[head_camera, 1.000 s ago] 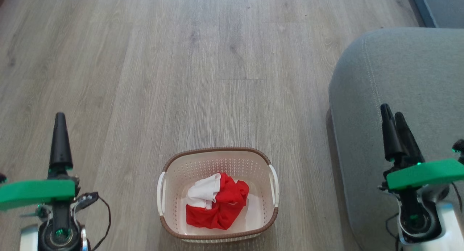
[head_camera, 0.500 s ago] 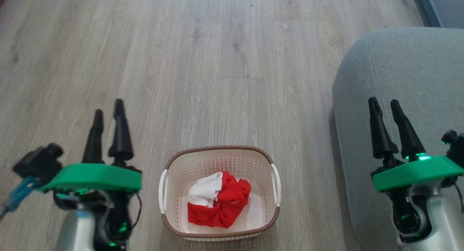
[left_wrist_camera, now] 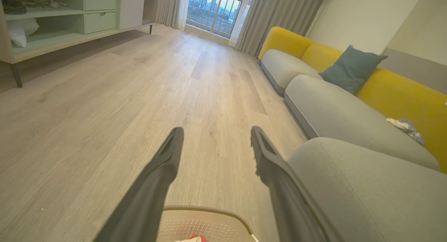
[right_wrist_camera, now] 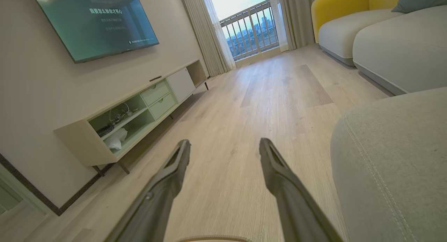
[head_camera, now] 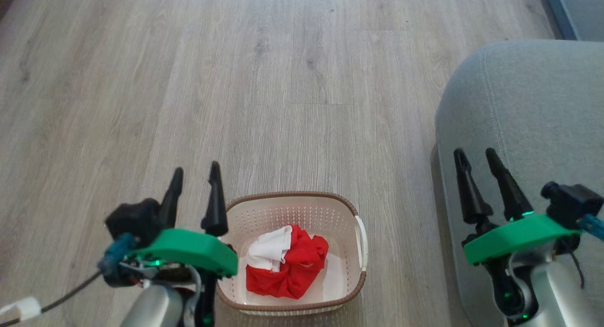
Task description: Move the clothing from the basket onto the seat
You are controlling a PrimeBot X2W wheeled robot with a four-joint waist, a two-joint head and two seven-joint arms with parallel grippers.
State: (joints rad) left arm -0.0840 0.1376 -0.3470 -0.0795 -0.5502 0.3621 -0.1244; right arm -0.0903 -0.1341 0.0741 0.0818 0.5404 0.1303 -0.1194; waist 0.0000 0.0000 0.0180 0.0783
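Note:
A cream basket (head_camera: pixel 292 198) with a brown rim stands on the wooden floor at the bottom centre of the head view. Inside it lies the clothing (head_camera: pixel 288 263), a crumpled red bundle with a white panel. My left gripper (head_camera: pixel 196 173) hovers open over the basket's left rim, nothing between its fingers. In the left wrist view the basket's far rim (left_wrist_camera: pixel 206 210) and a scrap of red clothing (left_wrist_camera: pixel 197 238) show below the left gripper (left_wrist_camera: pixel 216 133). The light grey seat (head_camera: pixel 533 100) fills the right side. My right gripper (head_camera: pixel 476 157) stands open above the seat's left edge, empty, and the right wrist view shows the right gripper (right_wrist_camera: pixel 225 146) open too.
A darker blue-grey upholstered piece (head_camera: pixel 573 8) sits beyond the seat at the top right. The wrist views show a low TV cabinet (right_wrist_camera: pixel 139 112), a wall screen (right_wrist_camera: pixel 94 18), more grey and yellow sofa sections (left_wrist_camera: pixel 335 105) and a balcony door (right_wrist_camera: pixel 251 29). Wooden floor stretches ahead of the basket.
My left arm has swung right, from the far left to over the basket's left rim. The right gripper has shifted slightly left and turned so both fingers show apart. The clothing lies unmoved.

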